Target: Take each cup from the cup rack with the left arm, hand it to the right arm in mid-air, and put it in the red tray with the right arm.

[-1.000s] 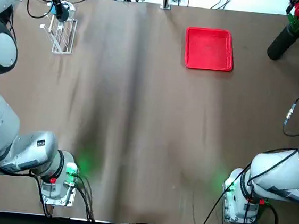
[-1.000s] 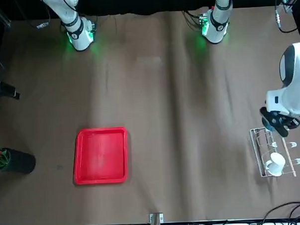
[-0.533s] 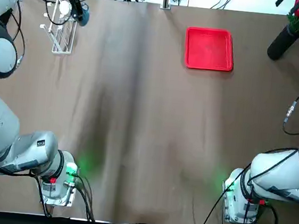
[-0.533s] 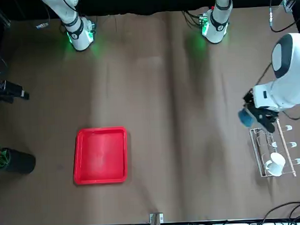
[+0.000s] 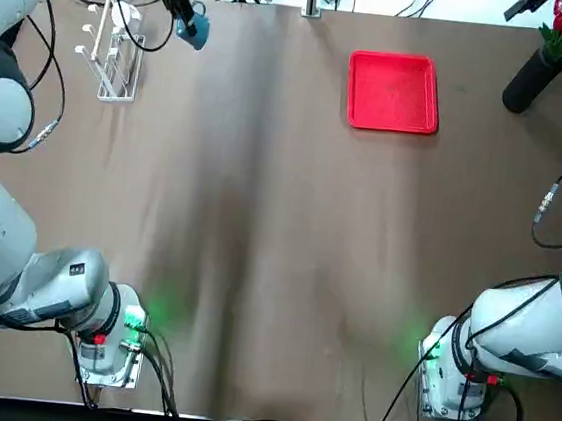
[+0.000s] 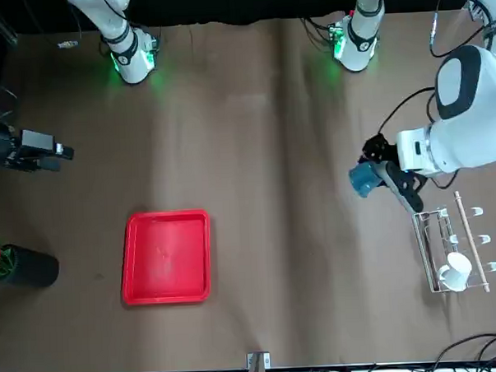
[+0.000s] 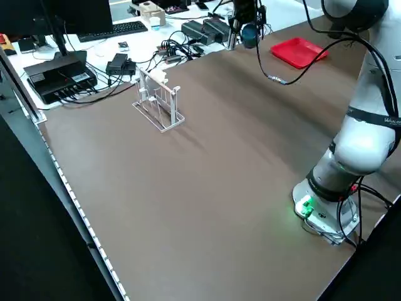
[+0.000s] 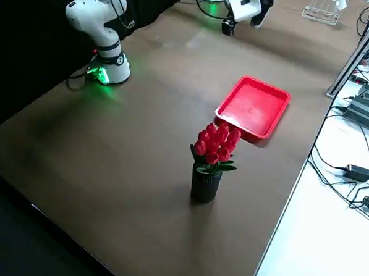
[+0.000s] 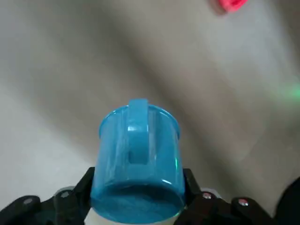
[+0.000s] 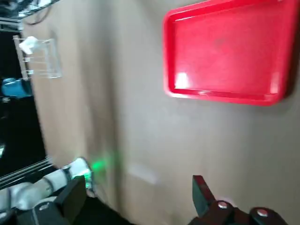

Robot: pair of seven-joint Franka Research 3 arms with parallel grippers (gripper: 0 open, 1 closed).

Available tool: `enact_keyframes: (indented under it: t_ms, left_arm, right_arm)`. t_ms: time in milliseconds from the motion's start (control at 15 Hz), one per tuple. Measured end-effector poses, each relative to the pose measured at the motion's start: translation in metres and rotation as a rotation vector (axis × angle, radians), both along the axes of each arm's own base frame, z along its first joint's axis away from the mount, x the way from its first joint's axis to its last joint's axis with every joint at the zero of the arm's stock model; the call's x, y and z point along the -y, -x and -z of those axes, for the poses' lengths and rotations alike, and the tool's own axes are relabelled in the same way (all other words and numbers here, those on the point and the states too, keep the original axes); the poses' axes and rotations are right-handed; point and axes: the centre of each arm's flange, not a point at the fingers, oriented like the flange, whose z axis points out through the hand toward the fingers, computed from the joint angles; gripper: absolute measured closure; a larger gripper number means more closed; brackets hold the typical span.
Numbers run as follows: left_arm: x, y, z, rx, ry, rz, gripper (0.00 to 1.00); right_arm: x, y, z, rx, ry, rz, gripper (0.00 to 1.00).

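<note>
Pairing of the two tools across the tabletop (image 5: 260, 218): left tool (image 9: 139, 180), closed round the blue cup (image 9: 138, 150), in the air just beside the cup rack (image 6: 428, 252), on its tray side; right tool (image 10: 138, 192), fingers wide and nothing between them, well apart at the robot's right, beyond the red tray (image 6: 166, 257). From the right tool, the cup lies to the robot's left; the left arm (image 6: 467, 106) is much the nearer. Cup's long axis: running lengthwise out from the left wrist. Probable next call: both tools converging for the mid-air pass, the right needing a free part of the wall.

Blue cup: glossy, round-walled, one loop handle facing the left wrist camera.

White cup (image 6: 455, 272): on the rack, handled, awaiting its turn.
</note>
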Motion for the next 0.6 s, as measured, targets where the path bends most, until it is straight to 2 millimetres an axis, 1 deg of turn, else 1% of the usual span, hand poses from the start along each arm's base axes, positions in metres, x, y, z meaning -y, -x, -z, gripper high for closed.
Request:
enact_keyframes:
  t_ms: [133,333,467,600]
  left_arm:
    - [0.012,0.001,-0.004,-0.031,0.081,-0.038,0.24]
    - [0.033,0.004,0.000,-0.104,0.166,-0.094,0.24]
    - [0.056,0.008,0.002,-0.165,0.210,-0.130,0.24]
    - [0.084,0.012,0.002,-0.232,0.274,-0.164,0.24]
  right_arm:
    - [-0.021,-0.005,0.007,-0.028,-0.048,-0.009,0.00]
    - [-0.065,-0.008,0.014,-0.071,-0.055,-0.027,0.03]
    - [-0.086,-0.012,0.011,-0.059,-0.096,-0.010,0.03]
    - [-0.099,-0.022,0.009,-0.056,-0.224,0.027,0.03]
